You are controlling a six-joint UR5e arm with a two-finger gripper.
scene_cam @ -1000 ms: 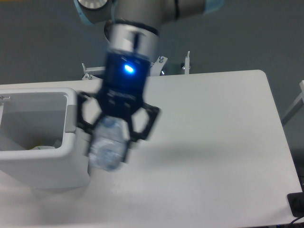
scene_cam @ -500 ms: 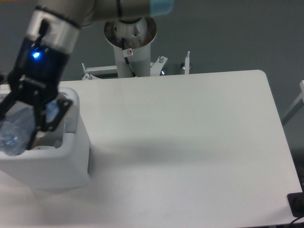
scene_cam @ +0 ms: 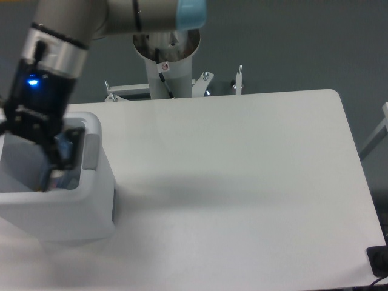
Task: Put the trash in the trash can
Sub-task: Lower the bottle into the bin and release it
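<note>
The gripper (scene_cam: pixel 45 151) hangs over the open mouth of the trash can (scene_cam: pixel 91 200) at about nine o'clock on the table (scene_cam: pixel 242 182); its jaws are parted, though dark fingers blur against the bin's inside. A bluish patch, probably the bottle (scene_cam: pixel 62 147), shows beside the fingers, within the rim. The task looks nearly finished: no trash lies on the table. One bin, one arm; the wrapper is not visible.

White table (scene_cam: pixel 242 182), black corner object (scene_cam: pixel 379 262)
</note>
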